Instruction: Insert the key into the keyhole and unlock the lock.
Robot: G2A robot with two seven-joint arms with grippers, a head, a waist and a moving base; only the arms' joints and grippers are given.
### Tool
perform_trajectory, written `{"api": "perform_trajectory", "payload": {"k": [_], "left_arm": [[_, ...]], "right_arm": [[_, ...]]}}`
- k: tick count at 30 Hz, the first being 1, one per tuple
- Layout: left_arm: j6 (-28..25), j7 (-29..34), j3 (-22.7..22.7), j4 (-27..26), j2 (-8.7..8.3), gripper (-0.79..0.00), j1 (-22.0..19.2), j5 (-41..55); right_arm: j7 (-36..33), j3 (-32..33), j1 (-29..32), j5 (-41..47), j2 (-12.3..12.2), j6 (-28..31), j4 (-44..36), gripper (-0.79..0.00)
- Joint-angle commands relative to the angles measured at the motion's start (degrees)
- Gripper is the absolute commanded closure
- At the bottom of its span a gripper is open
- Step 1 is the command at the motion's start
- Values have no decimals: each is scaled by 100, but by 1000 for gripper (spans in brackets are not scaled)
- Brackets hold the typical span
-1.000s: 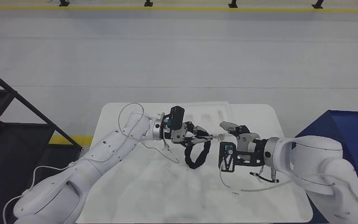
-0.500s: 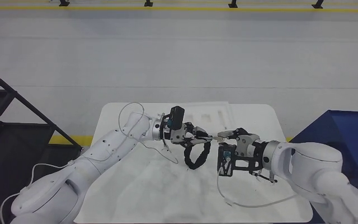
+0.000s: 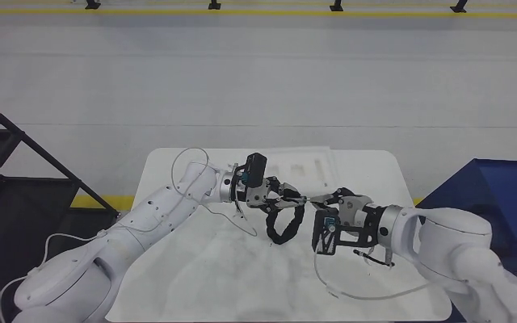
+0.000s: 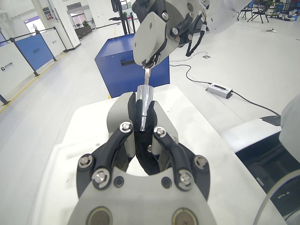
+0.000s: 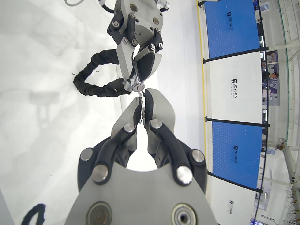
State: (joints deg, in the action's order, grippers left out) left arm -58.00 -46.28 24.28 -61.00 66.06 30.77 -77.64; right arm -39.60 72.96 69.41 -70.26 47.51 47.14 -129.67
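Observation:
The lock is a chrome cylinder (image 4: 143,105) with a black fabric-covered cable loop (image 3: 284,228) hanging under it. My left gripper (image 4: 143,108) is shut on the cylinder and holds it above the table's middle. A small silver key (image 4: 147,77) is pinched in my right gripper (image 5: 141,105), which is shut on the key's head. The key's blade meets the keyhole face (image 5: 137,86) of the cylinder, tip inside the opening. In the top view the left gripper (image 3: 289,196) and right gripper (image 3: 317,199) point at each other, almost touching.
The white table (image 3: 218,274) lies under both arms, with a shallow white tray (image 3: 303,165) at its far edge. A blue cabinet (image 3: 485,182) stands off the table's right side. A white cable (image 3: 363,292) trails under the right arm.
The right gripper has gone from open to shut on the key at the lock, with hardly any move of the arm. The left arm has stayed put.

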Motion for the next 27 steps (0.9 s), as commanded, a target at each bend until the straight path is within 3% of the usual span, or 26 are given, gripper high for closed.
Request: {"api": "perform_trajectory", "payload": {"k": [1,19,20,21,22,27], "left_arm": [[0,0,-3,-4,-5,0,-5,-9],[15,-15,178,-197,-35,0,67,-452],[10,-10,191,-196,-36,0,75,-467],[8,-8,206,-188,-37,0,81,-487],[5,-5,218,-187,-37,0,90,-504],[114,161,295,-47,-45,0,106,-750]], "right_arm": [[-26,48,40,352,3,-138,97,0],[-1103,225,-5,3089,-8,-1337,552,0],[-1150,219,-11,3162,-9,-1361,567,-126],[-1194,220,-30,3199,-12,-1368,563,-690],[-1208,222,-43,3233,-13,-1382,566,-785],[-1225,259,-55,3421,-23,-1400,588,-785]]}}
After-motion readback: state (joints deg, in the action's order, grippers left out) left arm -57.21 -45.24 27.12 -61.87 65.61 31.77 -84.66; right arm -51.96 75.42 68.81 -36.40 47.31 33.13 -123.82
